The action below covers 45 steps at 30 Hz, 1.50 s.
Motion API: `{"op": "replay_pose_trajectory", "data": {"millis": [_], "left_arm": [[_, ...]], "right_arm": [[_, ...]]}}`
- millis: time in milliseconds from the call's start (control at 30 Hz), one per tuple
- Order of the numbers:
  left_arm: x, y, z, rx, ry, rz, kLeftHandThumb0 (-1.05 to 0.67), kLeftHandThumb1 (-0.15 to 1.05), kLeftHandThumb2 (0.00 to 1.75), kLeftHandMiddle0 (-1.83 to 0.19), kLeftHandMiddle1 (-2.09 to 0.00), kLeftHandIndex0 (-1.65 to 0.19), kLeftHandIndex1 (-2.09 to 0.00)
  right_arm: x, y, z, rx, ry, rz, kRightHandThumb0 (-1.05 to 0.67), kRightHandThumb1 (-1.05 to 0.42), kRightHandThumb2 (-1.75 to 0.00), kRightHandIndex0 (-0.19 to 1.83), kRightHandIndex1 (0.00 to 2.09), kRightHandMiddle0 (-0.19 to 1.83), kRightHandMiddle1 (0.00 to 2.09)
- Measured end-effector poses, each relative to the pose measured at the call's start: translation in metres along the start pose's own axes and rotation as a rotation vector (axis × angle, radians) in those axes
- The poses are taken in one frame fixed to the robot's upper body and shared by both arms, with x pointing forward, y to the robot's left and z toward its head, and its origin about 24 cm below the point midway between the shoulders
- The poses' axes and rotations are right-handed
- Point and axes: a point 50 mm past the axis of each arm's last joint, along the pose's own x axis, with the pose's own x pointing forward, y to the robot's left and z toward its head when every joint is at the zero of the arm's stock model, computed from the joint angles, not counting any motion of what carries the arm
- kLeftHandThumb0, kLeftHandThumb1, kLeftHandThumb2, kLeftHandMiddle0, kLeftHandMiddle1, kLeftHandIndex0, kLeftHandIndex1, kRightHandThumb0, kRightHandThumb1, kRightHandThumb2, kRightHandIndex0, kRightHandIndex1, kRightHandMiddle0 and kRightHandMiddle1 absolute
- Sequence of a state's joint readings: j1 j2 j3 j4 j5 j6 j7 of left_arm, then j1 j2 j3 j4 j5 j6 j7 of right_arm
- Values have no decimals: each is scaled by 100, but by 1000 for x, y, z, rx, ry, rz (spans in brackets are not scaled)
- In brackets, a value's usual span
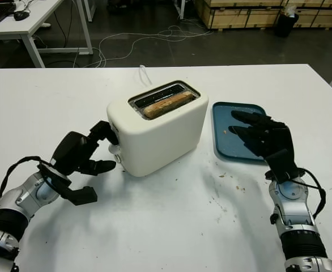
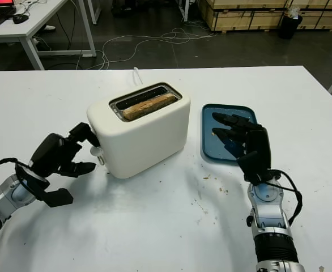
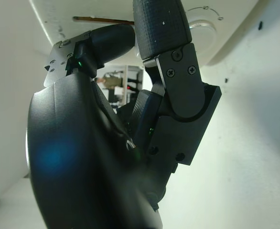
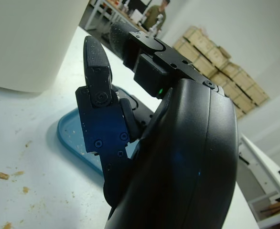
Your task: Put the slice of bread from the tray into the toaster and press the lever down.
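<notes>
A cream toaster (image 1: 160,133) stands mid-table with the slice of bread (image 1: 167,105) sunk into its near slot, brown top edge showing. My left hand (image 1: 95,156) is at the toaster's left end, open, with an upper fingertip (image 3: 106,40) against the lever slot beside the round dial (image 3: 204,19). The lever itself is visible just below that fingertip. The blue tray (image 1: 225,113) lies to the right of the toaster with only crumbs on it. My right hand (image 1: 256,133) hovers open over the tray's near right part.
Crumbs (image 1: 222,187) are scattered on the white table in front of the tray. The toaster's white cable (image 1: 143,72) runs off the far edge. Beyond the table are the floor, another desk (image 1: 35,22) and wooden crates (image 1: 251,14).
</notes>
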<state>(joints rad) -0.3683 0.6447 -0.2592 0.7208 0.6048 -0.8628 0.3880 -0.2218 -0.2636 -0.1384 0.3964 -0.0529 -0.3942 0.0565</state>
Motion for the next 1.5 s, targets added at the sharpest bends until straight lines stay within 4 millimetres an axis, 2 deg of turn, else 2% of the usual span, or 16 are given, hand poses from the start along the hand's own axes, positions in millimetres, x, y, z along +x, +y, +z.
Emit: {"op": "replay_pose_trajectory", "data": {"millis": [233,400,567,633,733,967,1233,1500], "left_arm": [[1,19,1,-43,-9,138,-105,92,81,-135,-175,0,-158],[0,32,0,-75,13,299,-105,92,84,-136,-175,0,-148],[-3,41,-4,-61,31,382,-105,92,83,-136,-175,0,-141],[-4,40,-4,-66,23,380,-105,92,81,-133,-175,-1,-142],[-4,40,0,-92,-20,360,-104,92,75,-118,-175,-9,-133],[-8,44,7,-79,-137,289,-100,92,79,-97,-175,-10,-114],[-10,50,15,9,-255,180,-95,92,81,-80,-175,-7,-116],[-8,54,16,50,-277,141,-96,92,86,-85,-175,-3,-129]], "right_arm": [[0,1,0,1,-1,2,-47,-92,-13,113,3,99,0],[0,2,0,7,0,3,-46,-92,-13,113,3,99,0],[0,4,0,10,0,8,-46,-92,-13,113,3,99,0],[0,5,0,10,0,9,-46,-92,-13,113,3,99,0],[0,5,0,10,0,9,-46,-92,-14,112,3,99,0],[0,5,0,10,0,9,-47,-92,-14,112,2,99,0],[0,5,0,6,0,9,-47,-92,-14,112,2,98,0],[0,4,0,7,0,9,-47,-92,-14,112,2,99,0]]}}
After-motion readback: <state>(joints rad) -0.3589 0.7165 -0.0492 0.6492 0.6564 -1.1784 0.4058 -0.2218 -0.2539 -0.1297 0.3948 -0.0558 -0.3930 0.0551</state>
